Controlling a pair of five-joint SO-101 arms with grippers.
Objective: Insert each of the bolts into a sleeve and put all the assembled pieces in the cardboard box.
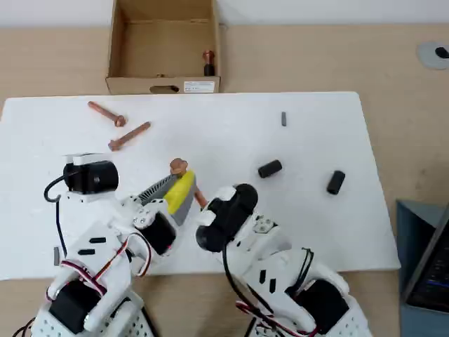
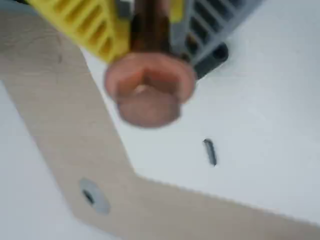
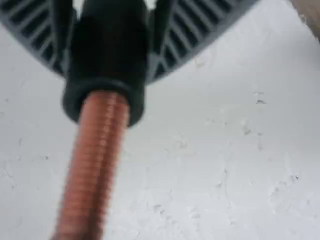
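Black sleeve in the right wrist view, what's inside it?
A copper-coloured threaded bolt runs into the open end of the short black tube-shaped sleeve. The sleeve's wall covers the bolt's tip, so how far in it goes cannot be seen.

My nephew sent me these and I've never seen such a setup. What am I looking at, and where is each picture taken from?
These are two small robot arms side by side at a table. The high view looks down from a fixed camera; the other two pictures come from a camera on each arm's wrist. The left gripper is shut on a copper bolt. The right gripper is shut on a black sleeve, and the bolt's thread meets the sleeve's open end. On the white mat lie two loose bolts and two spare sleeves. The cardboard box at the far edge holds one assembled piece.
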